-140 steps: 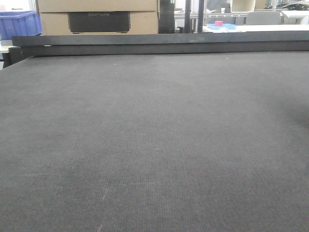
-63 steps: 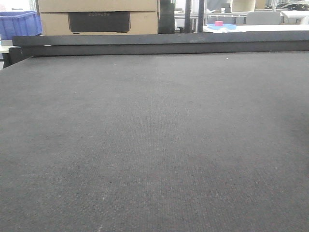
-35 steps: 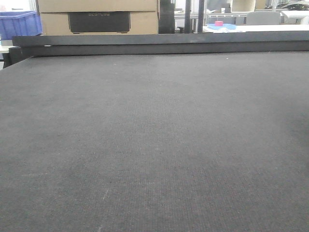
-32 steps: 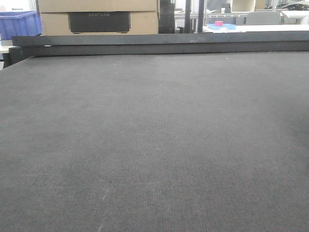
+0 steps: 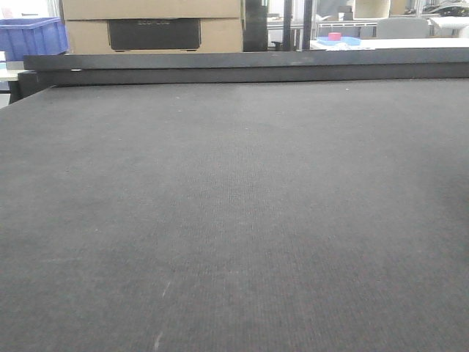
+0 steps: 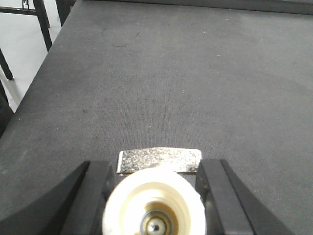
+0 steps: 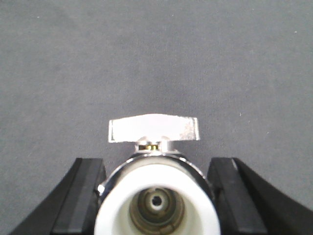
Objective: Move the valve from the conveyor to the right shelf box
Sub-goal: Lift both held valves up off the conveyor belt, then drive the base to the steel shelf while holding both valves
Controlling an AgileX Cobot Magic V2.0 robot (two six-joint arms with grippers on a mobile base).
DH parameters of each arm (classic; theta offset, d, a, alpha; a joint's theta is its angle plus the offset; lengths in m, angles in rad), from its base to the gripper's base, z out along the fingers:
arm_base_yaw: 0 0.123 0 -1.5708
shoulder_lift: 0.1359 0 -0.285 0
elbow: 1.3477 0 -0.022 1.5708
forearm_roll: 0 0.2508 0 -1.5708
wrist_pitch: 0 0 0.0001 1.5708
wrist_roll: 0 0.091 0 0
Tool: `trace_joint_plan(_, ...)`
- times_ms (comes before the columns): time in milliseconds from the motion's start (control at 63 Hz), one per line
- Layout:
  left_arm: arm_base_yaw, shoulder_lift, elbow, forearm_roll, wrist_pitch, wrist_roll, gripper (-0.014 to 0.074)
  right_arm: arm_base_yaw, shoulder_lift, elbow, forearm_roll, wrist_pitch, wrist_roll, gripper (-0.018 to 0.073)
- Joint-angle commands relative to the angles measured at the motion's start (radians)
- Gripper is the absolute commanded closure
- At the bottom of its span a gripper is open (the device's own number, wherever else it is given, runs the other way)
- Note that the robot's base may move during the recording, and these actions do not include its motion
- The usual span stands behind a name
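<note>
The conveyor (image 5: 234,205) is a wide dark grey woven belt with a black rail (image 5: 242,62) at its far edge; nothing lies on it in the front view. In the left wrist view my left gripper (image 6: 154,166) is shut on a valve (image 6: 154,200) with a cream cap and a silver handle (image 6: 159,159), above the belt (image 6: 171,73). In the right wrist view my right gripper (image 7: 155,164) is shut on a chrome valve (image 7: 156,196) with a white cap and a silver handle (image 7: 152,129), above the belt (image 7: 156,58). The shelf box is out of view.
Cardboard boxes (image 5: 154,18) and a blue crate (image 5: 33,37) stand behind the rail. A pink object (image 5: 335,36) sits on a far table. The belt's left edge (image 6: 44,83) drops to pale floor with black frame legs (image 6: 41,19).
The front view has shifted slightly: the boxes, crate and rail sit a little further right in the frame. The belt stays bare.
</note>
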Motion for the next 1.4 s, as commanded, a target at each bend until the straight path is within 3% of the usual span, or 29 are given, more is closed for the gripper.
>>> trace_joint_plan(0,0.000,-0.010,-0.007,-0.007,-0.052,0.000,0.0707,-0.006,-0.014,-0.006,-0.003,-0.059,-0.007,0.0722)
trace_joint_plan(1380,0.000,-0.010,-0.007,-0.007,-0.052,0.000,0.0707,-0.006,-0.014,-0.006,-0.003,-0.066,-0.007,0.0722)
